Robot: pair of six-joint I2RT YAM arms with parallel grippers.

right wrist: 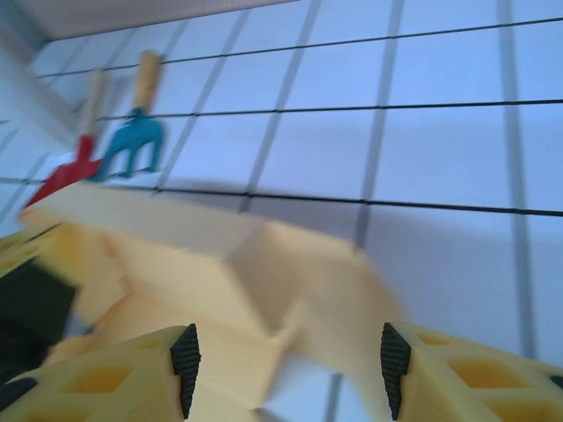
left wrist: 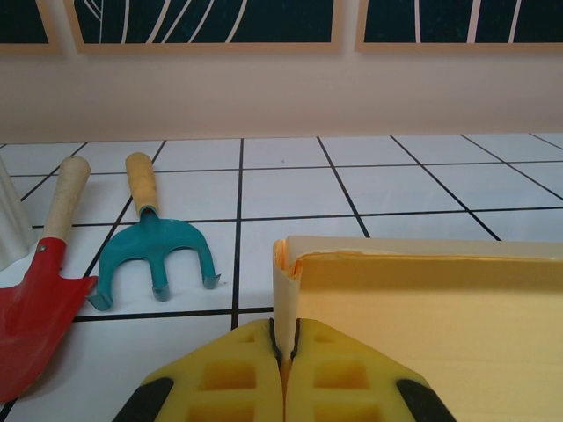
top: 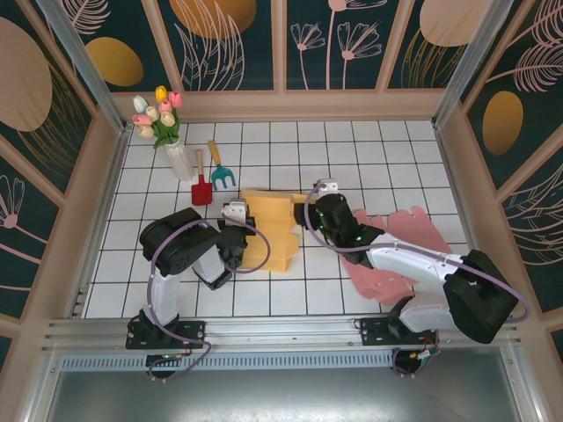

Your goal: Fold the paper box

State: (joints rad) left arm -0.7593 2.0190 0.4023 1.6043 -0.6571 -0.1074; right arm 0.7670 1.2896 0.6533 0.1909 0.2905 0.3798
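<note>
Standing by the desk (top: 352, 149), I see the yellow paper box (top: 268, 233) in the middle of the white tiles, right between the two arms.

The left pincer (left wrist: 283, 338) is squeezed all the way shut. It pinches the thin side wall of the box at one corner, and that wall stands up straight. The right pincer (right wrist: 286, 352) is about half open. Its two fingers stand apart, and a loose flap of the box pokes into the gap between them. I cannot see them pressing on it, so I think this pincer has hold of nothing.

I think the job is partly done. One long wall is up and one corner has its shape. From the right wrist view, the far end looks messy, with flaps that lean and are not tucked in. So I think that end needs folding up and locking in before it is a real box.

A pink paper sheet (top: 409, 224) lies flat under the right arm, not folded at all. A vase of tulips (top: 176, 158), a red shovel (top: 201, 189) and a teal rake (top: 222, 176) sit off to the left, near the box but not touching it.

I can read no words, names or labels anywhere.
</note>
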